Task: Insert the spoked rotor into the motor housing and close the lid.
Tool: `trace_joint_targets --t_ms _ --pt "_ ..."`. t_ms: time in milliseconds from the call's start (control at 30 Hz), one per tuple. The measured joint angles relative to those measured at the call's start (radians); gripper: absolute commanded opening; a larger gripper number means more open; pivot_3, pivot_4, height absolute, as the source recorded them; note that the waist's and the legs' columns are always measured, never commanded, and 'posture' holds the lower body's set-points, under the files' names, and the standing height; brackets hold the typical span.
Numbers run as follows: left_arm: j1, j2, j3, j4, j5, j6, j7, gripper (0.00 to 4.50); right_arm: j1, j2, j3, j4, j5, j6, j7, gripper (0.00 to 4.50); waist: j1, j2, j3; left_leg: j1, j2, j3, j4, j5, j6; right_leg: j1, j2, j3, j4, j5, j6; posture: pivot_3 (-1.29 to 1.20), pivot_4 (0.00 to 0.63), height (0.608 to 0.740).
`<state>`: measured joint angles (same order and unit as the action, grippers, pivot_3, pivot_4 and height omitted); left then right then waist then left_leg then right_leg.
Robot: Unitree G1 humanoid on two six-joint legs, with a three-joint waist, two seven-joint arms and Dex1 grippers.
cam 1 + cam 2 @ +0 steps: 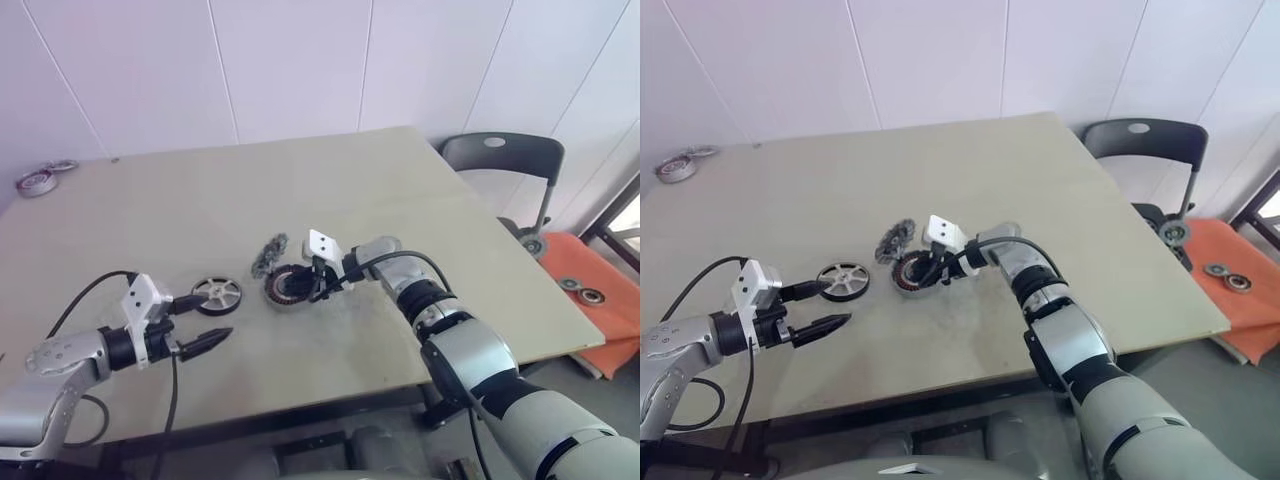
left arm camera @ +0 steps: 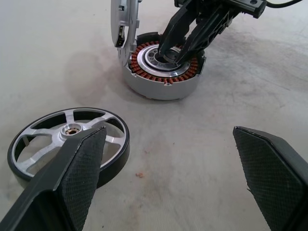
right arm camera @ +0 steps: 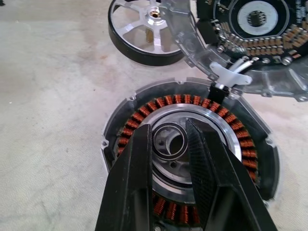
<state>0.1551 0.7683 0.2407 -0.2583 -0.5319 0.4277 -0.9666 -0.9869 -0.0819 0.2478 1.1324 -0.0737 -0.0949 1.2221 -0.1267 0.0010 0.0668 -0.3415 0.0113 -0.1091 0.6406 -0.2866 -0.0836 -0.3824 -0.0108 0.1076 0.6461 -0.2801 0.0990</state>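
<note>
The motor housing [image 1: 288, 288] lies mid-table, its copper windings [image 3: 139, 113] and silver hub showing. Its hinged lid [image 1: 270, 254] stands open at the far side, circuit face [image 3: 260, 29] exposed. My right gripper [image 3: 168, 127] reaches down into the hub, its fingers [image 2: 178, 38] pinched on the small centre ring. The spoked rotor [image 1: 217, 295] lies flat on the table just left of the housing. My left gripper [image 1: 213, 316] hovers wide open near the rotor, one fingertip [image 2: 86, 154] beside its rim, holding nothing.
Two metal rings [image 1: 40, 180] lie at the table's far left corner. A grey chair [image 1: 500, 160] stands beyond the right edge. An orange mat [image 1: 590, 290] with small parts lies on the floor at the right.
</note>
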Motion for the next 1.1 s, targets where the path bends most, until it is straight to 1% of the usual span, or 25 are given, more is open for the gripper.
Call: trace_joint_targets --t_ms 467,1100 --pt "0.0 0.0 0.0 -0.017 0.0 -0.001 0.002 4.5 -0.009 -0.002 0.0 0.001 -0.002 -0.019 -0.059 0.65 0.0 0.0 0.0 0.0 0.0 0.0 -0.006 0.0 0.0 -0.003 0.0 0.0 0.0 0.001 0.001 0.0 0.0 0.74" --pt "0.009 -0.006 0.0 -0.02 0.0 -0.002 0.009 4.5 -0.005 0.004 0.004 0.001 -0.012 -0.019 -0.027 0.65 0.0 -0.001 0.0 0.0 0.0 0.0 -0.009 0.0 0.0 -0.005 0.0 0.0 0.001 0.0 0.001 0.0 0.0 0.74"
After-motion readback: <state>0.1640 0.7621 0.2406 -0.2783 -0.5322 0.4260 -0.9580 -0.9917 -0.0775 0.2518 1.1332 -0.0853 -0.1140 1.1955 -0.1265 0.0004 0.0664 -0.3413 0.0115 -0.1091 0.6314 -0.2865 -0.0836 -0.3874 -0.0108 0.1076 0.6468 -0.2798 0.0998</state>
